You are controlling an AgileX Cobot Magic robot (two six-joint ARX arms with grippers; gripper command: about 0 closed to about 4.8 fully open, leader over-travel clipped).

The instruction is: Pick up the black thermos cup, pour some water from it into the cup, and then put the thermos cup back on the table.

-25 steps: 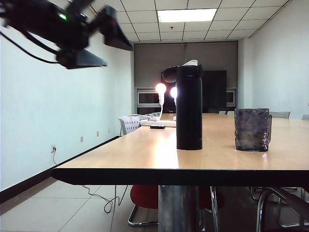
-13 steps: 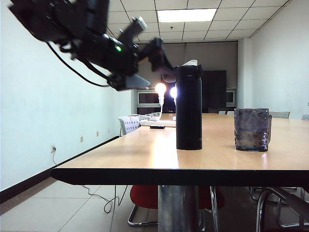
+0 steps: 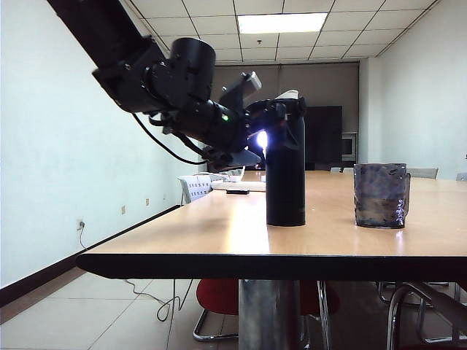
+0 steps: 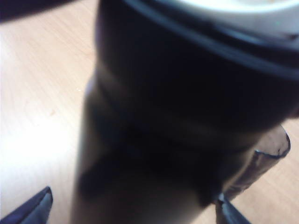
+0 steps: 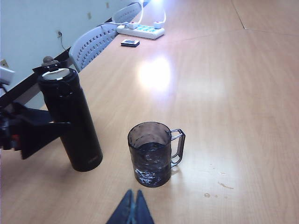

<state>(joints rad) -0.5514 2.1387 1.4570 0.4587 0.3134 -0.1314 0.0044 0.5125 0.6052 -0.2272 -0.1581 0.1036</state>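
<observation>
The black thermos cup (image 3: 285, 171) stands upright on the table (image 3: 219, 240), its flip lid open. My left gripper (image 3: 277, 120) is open, one finger on each side of the thermos's upper body; in the left wrist view the thermos (image 4: 177, 107) fills the space between the fingertips (image 4: 35, 209), with gaps showing. One left finger (image 5: 39, 130) runs alongside the thermos (image 5: 70, 119). The cup (image 5: 152, 154), a dark glass mug holding some water, sits to the thermos's right (image 3: 379, 195). My right gripper (image 5: 133, 211) is shut and empty, hovering near the mug.
A white power strip (image 5: 140, 31) and a small black object (image 5: 130, 43) lie farther along the table. White chairs (image 5: 93, 44) stand by its far side edge. A few water drops (image 5: 219, 185) lie beside the mug.
My left arm swung down from the upper left to the thermos, and its open gripper now straddles the thermos's upper part. Thermos and mug have not moved.
</observation>
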